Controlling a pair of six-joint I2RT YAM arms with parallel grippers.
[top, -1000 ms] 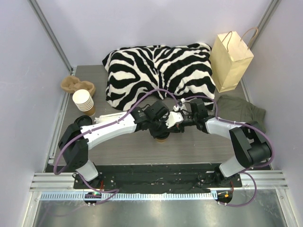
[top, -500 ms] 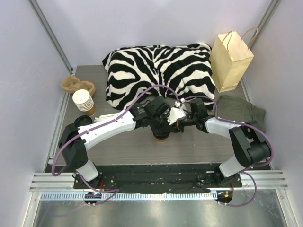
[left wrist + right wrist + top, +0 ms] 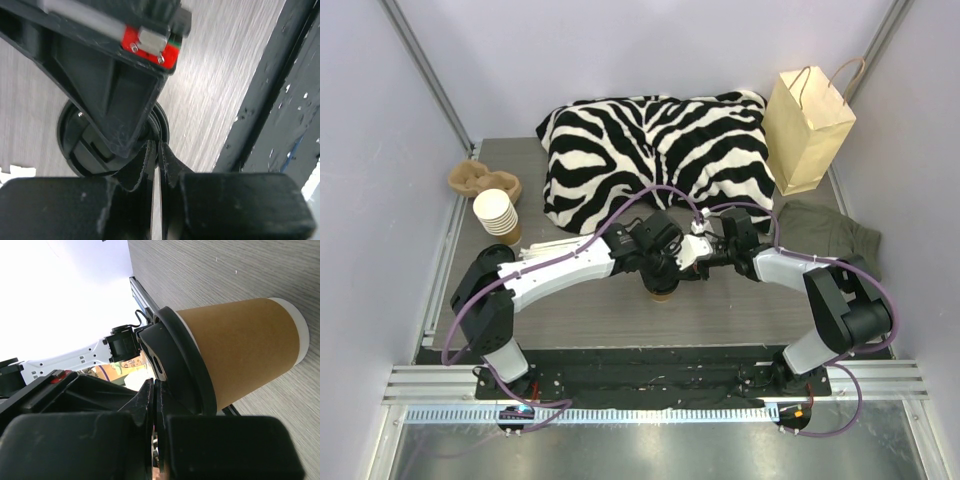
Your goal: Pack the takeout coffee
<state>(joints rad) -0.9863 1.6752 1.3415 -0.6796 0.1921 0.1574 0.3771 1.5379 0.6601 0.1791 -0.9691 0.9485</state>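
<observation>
Right wrist: lidded takeout coffee (image 3: 240,350) on table (image 3: 225,270)

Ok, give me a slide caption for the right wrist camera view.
Right gripper, shut, beside the black lid of the kraft takeout coffee standing upright on the grey table.

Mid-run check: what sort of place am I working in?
Probably a walled robot test cell, not a café: plain pale wall panels, a slotted aluminium frame rail at the near edge, and a zebra-striped cushion beside a brown kraft paper bag.
</observation>
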